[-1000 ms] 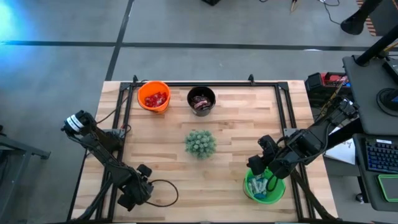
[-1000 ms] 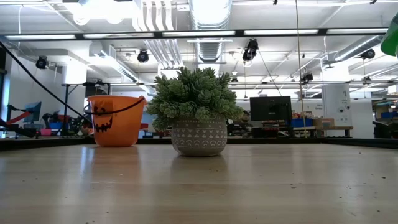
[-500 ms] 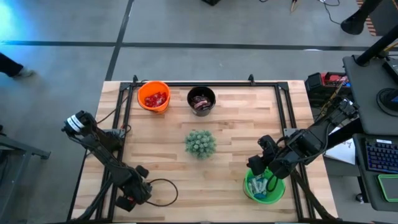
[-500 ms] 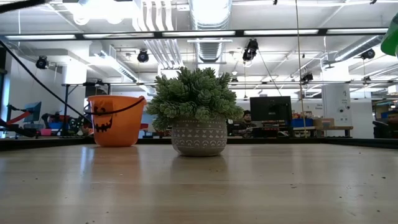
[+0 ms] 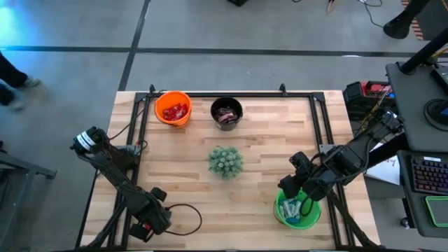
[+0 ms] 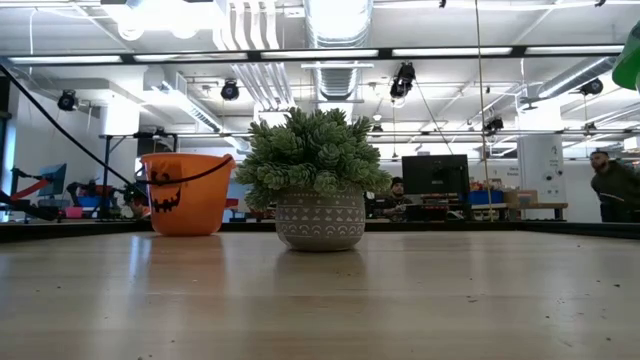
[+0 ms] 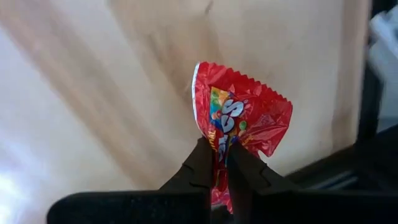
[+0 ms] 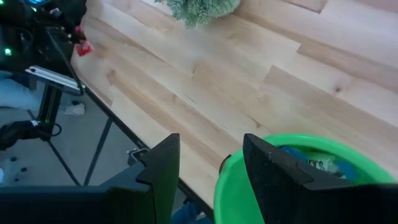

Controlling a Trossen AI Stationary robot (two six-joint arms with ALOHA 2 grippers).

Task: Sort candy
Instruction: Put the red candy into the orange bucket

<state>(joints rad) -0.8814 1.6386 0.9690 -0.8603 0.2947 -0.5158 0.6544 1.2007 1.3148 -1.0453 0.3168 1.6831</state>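
Pinching a red candy (image 7: 239, 127) — lettering partly readable — left claw (image 7: 215, 163); right claw (image 8: 208, 163) spread over green bucket (image 8: 298, 180).

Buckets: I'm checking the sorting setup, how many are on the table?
3: orange bucket at the far left, black bucket right beside it, green bucket at the near right under the right gripper.

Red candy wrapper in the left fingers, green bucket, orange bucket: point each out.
Red crinkled candy wrapper (image 7: 249, 118), left wrist view, wrapper's middle.
Green plastic bucket (image 5: 280, 213), high view, left rim.
Orange plastic bucket (image 5: 160, 116), high view, left rim.
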